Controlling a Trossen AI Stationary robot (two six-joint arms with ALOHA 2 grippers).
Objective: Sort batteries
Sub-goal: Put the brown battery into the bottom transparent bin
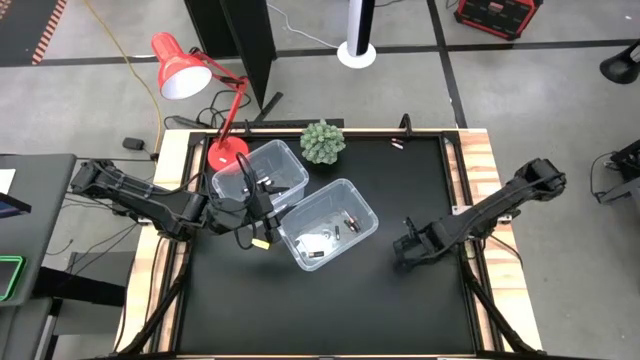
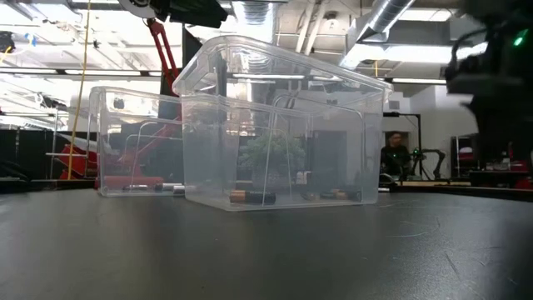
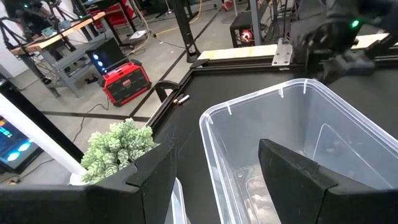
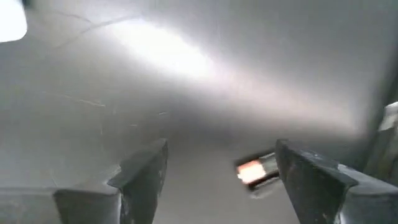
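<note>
Two clear plastic bins stand side by side mid-table: the left bin [image 1: 262,172] and the right bin [image 1: 328,222]. Batteries lie on the floors of both, whitish [image 1: 318,241] and dark [image 1: 350,221] in the right one, and they also show in the low view [image 2: 251,197]. My left gripper [image 1: 262,205] [image 3: 217,174] hovers open above where the bins meet. My right gripper [image 1: 405,246] [image 4: 221,162] is open, low over the black table right of the bins. A copper-ended battery [image 4: 255,171] lies on the table between its fingers, close to one finger.
A small potted plant [image 1: 323,141] stands at the far edge behind the bins. A red desk lamp [image 1: 185,70] rises from the far left corner. Two loose batteries lie near the far edge. Bare black table [image 1: 330,310] stretches along the near side.
</note>
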